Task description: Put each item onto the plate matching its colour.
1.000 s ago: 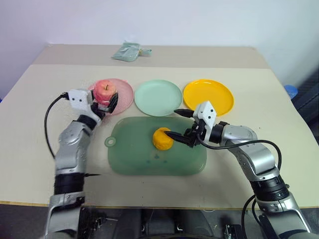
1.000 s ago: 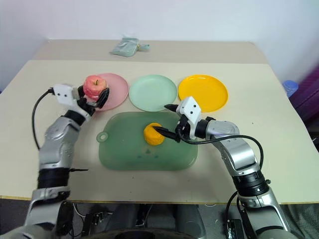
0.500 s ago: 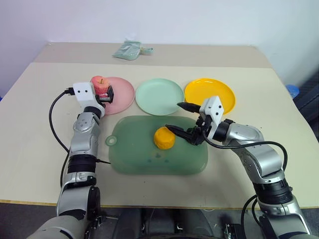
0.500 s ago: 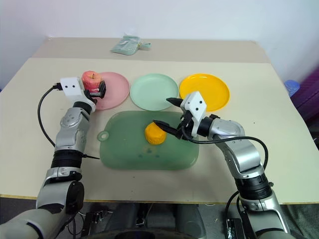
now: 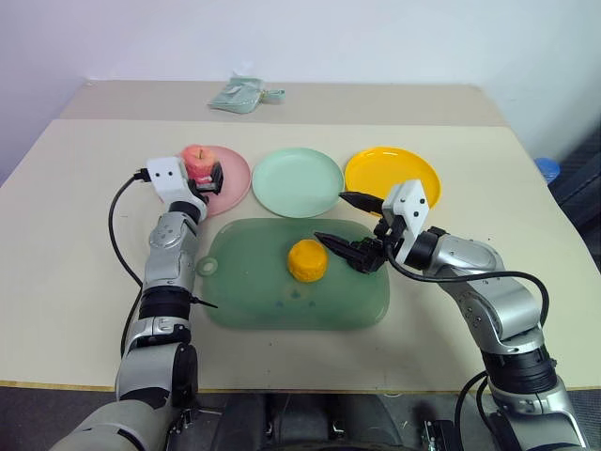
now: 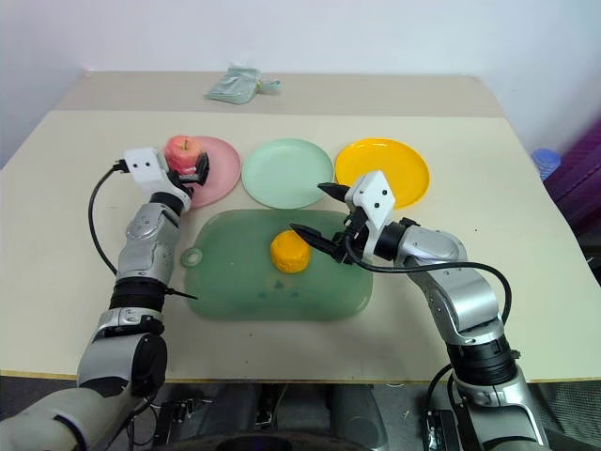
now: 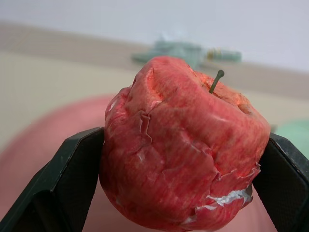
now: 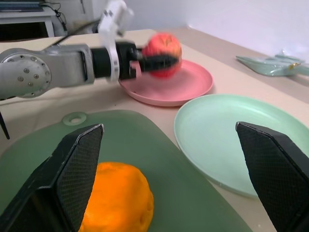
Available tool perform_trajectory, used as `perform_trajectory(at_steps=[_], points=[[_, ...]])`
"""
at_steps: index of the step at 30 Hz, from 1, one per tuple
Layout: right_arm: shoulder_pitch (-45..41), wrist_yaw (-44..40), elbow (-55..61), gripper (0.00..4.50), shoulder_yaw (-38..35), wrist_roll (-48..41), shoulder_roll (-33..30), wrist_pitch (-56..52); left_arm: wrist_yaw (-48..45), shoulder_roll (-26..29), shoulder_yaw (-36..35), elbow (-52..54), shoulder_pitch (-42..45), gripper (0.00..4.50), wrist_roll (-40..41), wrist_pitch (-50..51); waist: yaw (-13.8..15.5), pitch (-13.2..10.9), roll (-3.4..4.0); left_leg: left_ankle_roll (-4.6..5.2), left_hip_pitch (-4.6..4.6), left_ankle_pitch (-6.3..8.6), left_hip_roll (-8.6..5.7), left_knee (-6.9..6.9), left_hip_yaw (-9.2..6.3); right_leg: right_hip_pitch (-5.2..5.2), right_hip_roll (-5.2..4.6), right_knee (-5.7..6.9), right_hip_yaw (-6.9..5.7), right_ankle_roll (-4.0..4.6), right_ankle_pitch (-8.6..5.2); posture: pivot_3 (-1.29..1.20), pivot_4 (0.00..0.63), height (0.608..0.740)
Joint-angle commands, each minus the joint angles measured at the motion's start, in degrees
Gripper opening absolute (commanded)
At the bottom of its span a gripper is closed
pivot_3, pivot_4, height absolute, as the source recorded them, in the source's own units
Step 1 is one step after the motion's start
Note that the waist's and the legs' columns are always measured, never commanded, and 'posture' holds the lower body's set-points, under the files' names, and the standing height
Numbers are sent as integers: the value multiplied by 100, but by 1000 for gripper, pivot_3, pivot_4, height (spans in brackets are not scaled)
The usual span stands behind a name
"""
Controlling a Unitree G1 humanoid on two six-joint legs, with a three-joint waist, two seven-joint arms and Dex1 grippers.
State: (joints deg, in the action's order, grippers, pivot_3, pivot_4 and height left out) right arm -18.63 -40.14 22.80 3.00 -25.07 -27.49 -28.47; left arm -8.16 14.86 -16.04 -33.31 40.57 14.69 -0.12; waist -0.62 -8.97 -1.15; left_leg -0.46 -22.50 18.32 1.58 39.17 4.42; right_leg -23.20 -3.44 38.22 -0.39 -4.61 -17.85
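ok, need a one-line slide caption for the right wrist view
Open right gripper by the orange fruit on the green tray; left gripper holds the apple above the pink plate.

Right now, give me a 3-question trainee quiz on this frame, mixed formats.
1. True or false: the left gripper holds the apple over the pink plate.
2. Multiple choice: the orange fruit sits on A) the yellow plate B) the green tray C) the mint plate.
3. Fill in: the right gripper is ____, its fingers apart, with the orange fruit just beyond its tips.

Key: 1 true; 2 B; 3 open.
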Motion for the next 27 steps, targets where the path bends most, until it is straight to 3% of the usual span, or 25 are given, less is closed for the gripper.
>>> perform_trajectory(at_steps=[1, 2, 5, 7, 8, 10, 11, 12, 14, 17, 19, 22, 25, 27], points=[[-7, 62, 272, 4500, -184, -136, -30, -36, -337, 148, -65, 19, 289, 4457, 144, -154, 10, 0, 0, 1, -1, 0, -1, 1, 1, 1, -2, -1, 0, -1, 0, 0, 150, 740], [-14, 114, 283, 4500, -217, -209, 23, -72, -113, 103, -152, -52, 157, 4457, 203, 203, 23, 2, 2, 1, -1, 1, -3, 1, 1, 2, -3, -2, 0, -1, 1, 0, 150, 740], [51, 69, 324, 4500, -196, -123, -97, -16, -541, 11, -220, 431, 177, 4457, 503, -179, 18, 4, 1, 3, 7, 2, -5, 1, 0, 12, -5, -3, -3, -2, 1, 0, 150, 740], [26, 277, 310, 4500, -340, -368, 123, -147, -525, -31, -181, 543, 46, 4457, 784, 998, 3, 1, -4, 3, 5, 2, -4, 2, -1, 9, -4, -2, -3, -1, 1, 0, 150, 740], [77, 173, 321, 4500, -253, -245, 14, -50, -698, 19, -198, 519, 57, 4457, 708, 491, 0, 1, -4, 3, 5, 1, -3, 2, -2, 9, -2, -1, -2, -2, 1, 0, 150, 740], [117, 160, 341, 4500, -255, -288, 17, -57, -114, 77, -575, 193, 209, 4457, 991, 1311, -5, 1, -5, 3, 3, 1, -2, 2, -1, 6, -1, -1, -1, -2, 1, 0, 150, 740], [125, 230, 322, 4500, -300, -336, 69, -84, -147, -61, -774, 397, 307, 4457, 1287, 1135, -10, 1, -5, 3, 3, 1, -1, 2, -1, 6, -1, -1, -1, -1, 1, 0, 150, 740], [113, 196, 310, 4500, -280, -310, 31, -60, -665, 41, -412, 602, 253, 4457, 1033, 781, -19, 1, -5, 3, 3, 1, -1, 2, -2, 5, -1, 0, 0, -1, 1, 0, 150, 740], [69, 215, 276, 4500, -276, -318, 51, -57, -171, 151, -509, 278, 337, 4457, 960, 1433, -10, 1, -4, 2, 0, 1, 1, 1, 0, 0, 0, 0, 0, -1, 1, 0, 150, 740], [57, 160, 279, 4500, -248, -270, -14, -17, -967, 326, -357, 459, 330, 4457, 753, 269, 3, 1, -5, 3, 1, 1, -2, 3, 1, 5, -1, -1, 0, -2, 1, 0, 150, 740], [76, 201, 259, 4500, -329, -364, 61, -17, -362, 101, -816, 398, 328, 4457, 1338, 1129, 3, 3, -1, 3, 2, 1, -3, 3, 1, 5, -2, -2, -3, -2, 1, 0, 150, 740], [67, 184, 233, 4500, -276, -313, 62, 40, -501, 549, 245, 344, 104, 4457, -34, 774, 2, 2, -3, 3, 3, 1, -2, 3, -1, 6, -3, -1, -1, -2, 1, 0, 150, 740], [129, 155, 275, 4500, -218, -252, 44, 78, -612, 177, -320, 784, 319, 4457, 853, 597, 28, 2, -4, 3, 2, 1, -3, 4, 1, 6, -1, -1, -4, -2, 1, 0, 150, 740], [144, 185, 281, 4500, -264, -307, 81, 54, -702, 194, -371, 1048, 473, 4457, 933, 491, 30, 0, -8, 3, -1, 2, -4, 7, 0, 5, -3, -1, -3, -3, 2, 0, 150, 740]])
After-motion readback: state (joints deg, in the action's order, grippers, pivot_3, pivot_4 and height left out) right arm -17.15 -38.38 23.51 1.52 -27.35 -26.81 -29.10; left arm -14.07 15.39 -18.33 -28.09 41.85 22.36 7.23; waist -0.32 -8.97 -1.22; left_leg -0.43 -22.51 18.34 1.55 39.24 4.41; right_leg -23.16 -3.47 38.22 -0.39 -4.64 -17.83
